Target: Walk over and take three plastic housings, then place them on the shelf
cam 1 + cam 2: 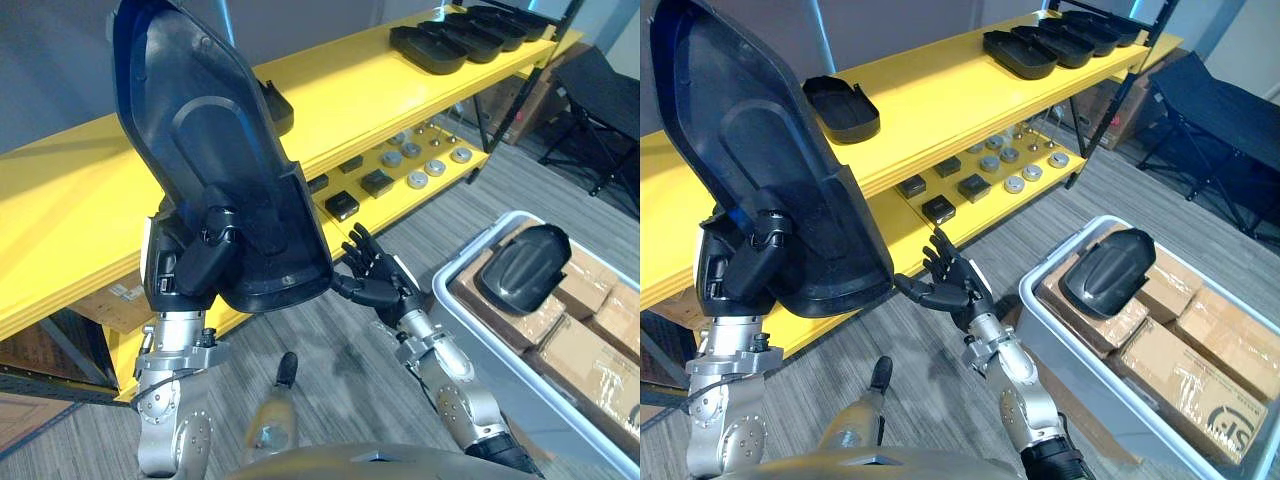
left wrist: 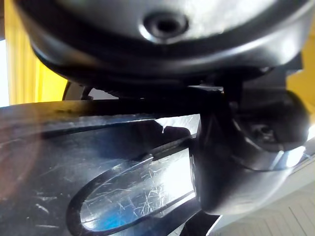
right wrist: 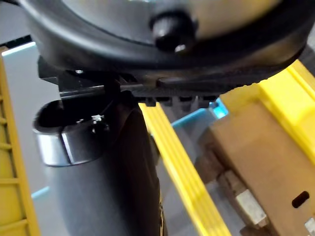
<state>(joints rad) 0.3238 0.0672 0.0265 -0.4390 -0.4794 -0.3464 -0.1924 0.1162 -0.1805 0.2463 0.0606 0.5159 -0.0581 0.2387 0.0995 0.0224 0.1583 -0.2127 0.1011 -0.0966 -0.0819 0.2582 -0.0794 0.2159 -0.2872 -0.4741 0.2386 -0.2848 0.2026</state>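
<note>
My left hand [image 1: 195,260] grips the lower end of a black plastic housing [image 1: 210,150], held upright and hiding part of the yellow shelf [image 1: 400,85]. My right hand [image 1: 950,285] hangs open just beside its lower edge. A second housing [image 1: 840,108] lies on the top board, and a third housing [image 1: 522,268] lies on cardboard boxes [image 1: 590,350] in the grey bin [image 1: 1065,375].

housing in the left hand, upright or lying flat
Upright, leaning a little: the housing stands on end, gripped at its lower end by the left hand, its hollow side showing.
</note>
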